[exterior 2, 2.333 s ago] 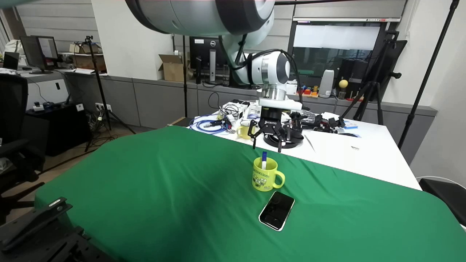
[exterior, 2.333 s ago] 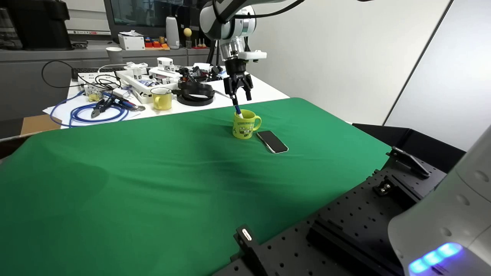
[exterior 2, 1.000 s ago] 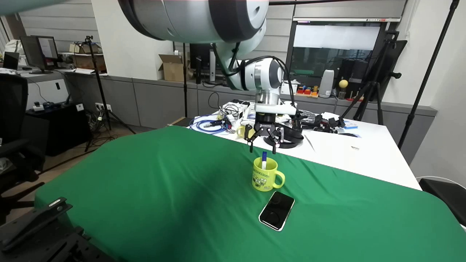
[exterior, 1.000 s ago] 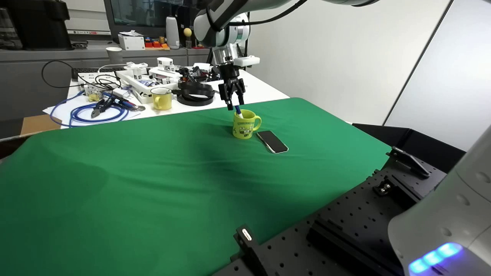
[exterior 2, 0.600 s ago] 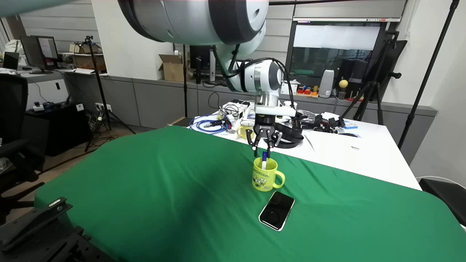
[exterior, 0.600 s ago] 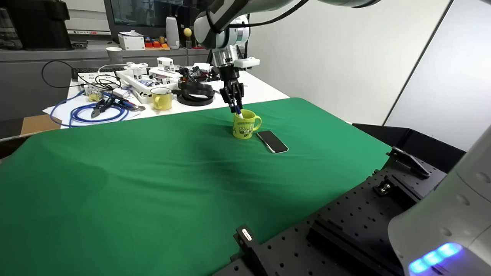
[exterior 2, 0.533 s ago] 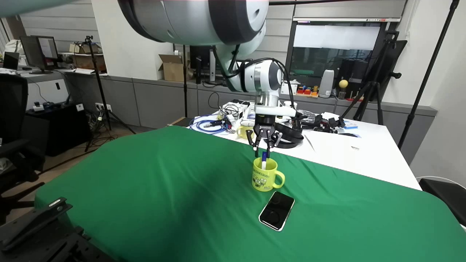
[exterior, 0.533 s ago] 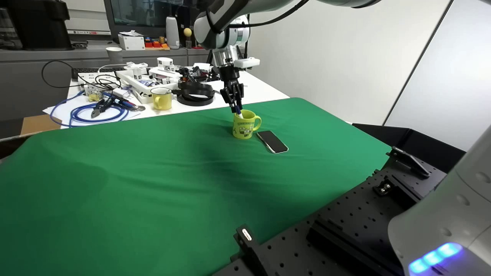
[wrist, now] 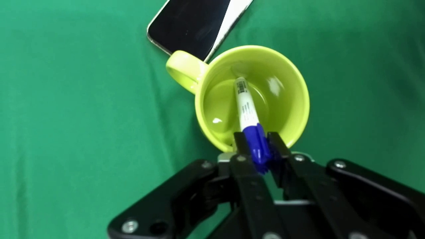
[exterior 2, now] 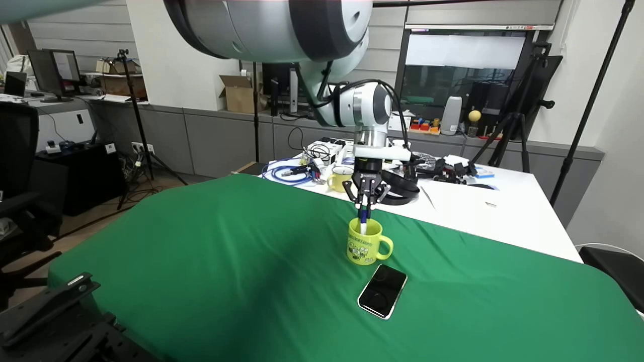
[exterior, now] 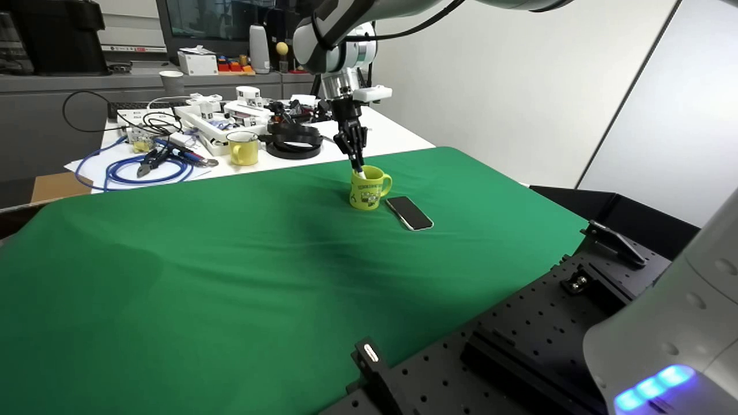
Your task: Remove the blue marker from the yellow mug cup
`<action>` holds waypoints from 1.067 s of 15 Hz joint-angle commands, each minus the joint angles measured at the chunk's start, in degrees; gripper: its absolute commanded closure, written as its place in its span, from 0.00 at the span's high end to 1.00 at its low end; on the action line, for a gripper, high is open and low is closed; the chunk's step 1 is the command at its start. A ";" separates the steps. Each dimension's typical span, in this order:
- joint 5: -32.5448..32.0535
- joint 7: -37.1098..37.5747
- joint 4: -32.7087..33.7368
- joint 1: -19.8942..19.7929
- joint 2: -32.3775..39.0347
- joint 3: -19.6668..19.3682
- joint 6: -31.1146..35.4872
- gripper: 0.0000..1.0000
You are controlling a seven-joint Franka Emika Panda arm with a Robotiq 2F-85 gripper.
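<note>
Green cloth (wrist: 83, 116) beneath; fingers (wrist: 241, 143) clamp blue marker (wrist: 249, 121) between them, lower end inside yellow mug (wrist: 293, 99).

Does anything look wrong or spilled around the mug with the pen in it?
No, nothing stands out. The mug stands upright, with no spill or damage visible. The marker leans inside it, its top pinched by the gripper, and the phone lies flat on the cloth. Only the white table behind looks cluttered.
</note>
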 commanded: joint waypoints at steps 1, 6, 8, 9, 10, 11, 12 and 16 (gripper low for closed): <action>0.48 1.09 2.25 -0.59 -0.78 -0.47 -2.74 0.05; 1.04 1.11 3.99 -1.97 -3.98 -0.32 -6.01 0.05; 1.16 1.36 4.73 -2.30 -5.16 -0.38 -7.25 0.05; 1.21 1.54 5.08 -2.44 -5.67 -0.46 -7.99 0.05; 1.21 1.57 5.50 -2.65 -6.22 -0.55 -9.19 0.05; 0.54 2.22 5.97 -2.54 -6.38 -1.24 -10.61 0.05; -0.28 2.78 6.60 -2.44 -6.18 -2.05 -12.38 0.05; -3.27 3.00 8.44 -3.55 -3.96 -4.43 -21.42 0.05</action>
